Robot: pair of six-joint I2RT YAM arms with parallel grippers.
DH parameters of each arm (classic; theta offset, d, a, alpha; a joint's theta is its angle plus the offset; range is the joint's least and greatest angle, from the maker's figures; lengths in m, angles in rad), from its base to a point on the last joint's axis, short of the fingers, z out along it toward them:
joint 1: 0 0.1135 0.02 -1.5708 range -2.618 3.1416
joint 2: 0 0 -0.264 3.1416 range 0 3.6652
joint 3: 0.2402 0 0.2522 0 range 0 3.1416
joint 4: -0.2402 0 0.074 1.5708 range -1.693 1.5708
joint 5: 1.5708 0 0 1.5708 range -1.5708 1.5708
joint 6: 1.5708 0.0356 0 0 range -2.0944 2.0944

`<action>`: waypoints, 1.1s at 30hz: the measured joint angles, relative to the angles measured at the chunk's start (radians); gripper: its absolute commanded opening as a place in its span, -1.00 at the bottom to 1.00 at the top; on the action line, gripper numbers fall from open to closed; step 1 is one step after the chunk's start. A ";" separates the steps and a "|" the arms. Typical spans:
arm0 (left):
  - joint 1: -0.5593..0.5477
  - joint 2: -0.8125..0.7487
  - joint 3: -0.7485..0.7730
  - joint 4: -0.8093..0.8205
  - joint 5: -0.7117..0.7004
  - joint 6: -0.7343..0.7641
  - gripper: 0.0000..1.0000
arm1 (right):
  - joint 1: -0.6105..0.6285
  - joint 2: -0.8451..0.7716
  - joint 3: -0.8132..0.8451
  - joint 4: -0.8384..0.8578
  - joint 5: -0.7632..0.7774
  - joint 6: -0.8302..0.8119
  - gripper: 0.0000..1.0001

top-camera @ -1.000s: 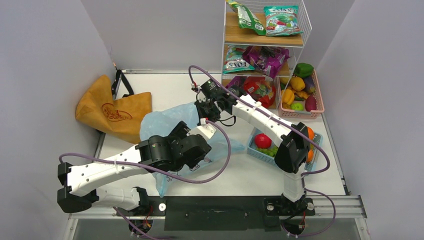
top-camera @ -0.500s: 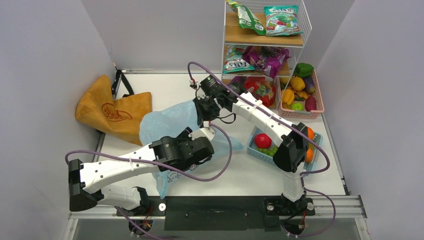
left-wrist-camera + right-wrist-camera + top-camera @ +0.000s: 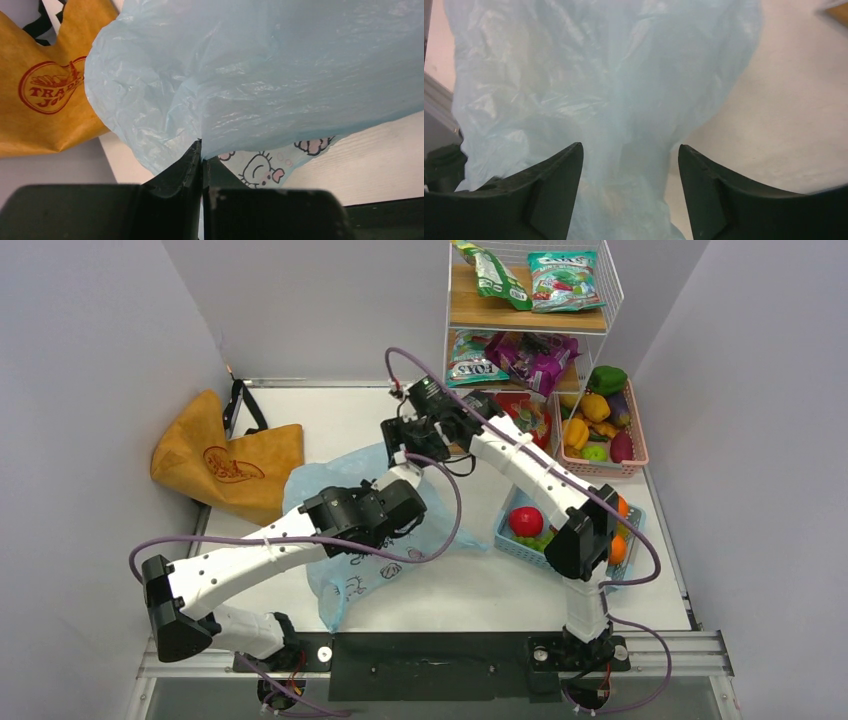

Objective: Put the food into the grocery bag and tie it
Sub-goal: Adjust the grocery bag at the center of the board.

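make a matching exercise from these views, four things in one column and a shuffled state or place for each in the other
Column 1
1. left end effector
2. right end effector
3. tan tote
4. blue basket

Column 2
a. shut on the grocery bag
b. holds a red fruit and green grapes
c. open, the bag showing between its fingers
d. lies at the left edge of the table

Pairs: 1-a, 2-c, 3-d, 4-b
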 measured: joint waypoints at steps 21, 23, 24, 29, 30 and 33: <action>0.445 -0.134 0.105 0.198 0.498 -0.497 -1.00 | -0.292 -0.434 -0.038 0.074 0.299 0.109 0.36; 0.455 -0.138 0.106 0.217 0.510 -0.547 -1.00 | -0.283 -0.479 -0.073 0.089 0.285 0.114 0.34; 0.461 -0.146 0.106 0.226 0.512 -0.573 -1.00 | -0.276 -0.499 -0.093 0.099 0.277 0.116 0.34; 0.497 -0.219 0.105 0.273 0.510 -0.682 -1.00 | -0.202 -0.574 -0.215 0.126 0.244 0.102 0.30; 0.504 -0.235 0.104 0.284 0.510 -0.701 -1.00 | -0.187 -0.586 -0.241 0.130 0.238 0.098 0.30; 0.515 -0.275 0.074 0.336 0.517 -0.742 -1.00 | -0.152 -0.625 -0.318 0.146 0.218 0.082 0.26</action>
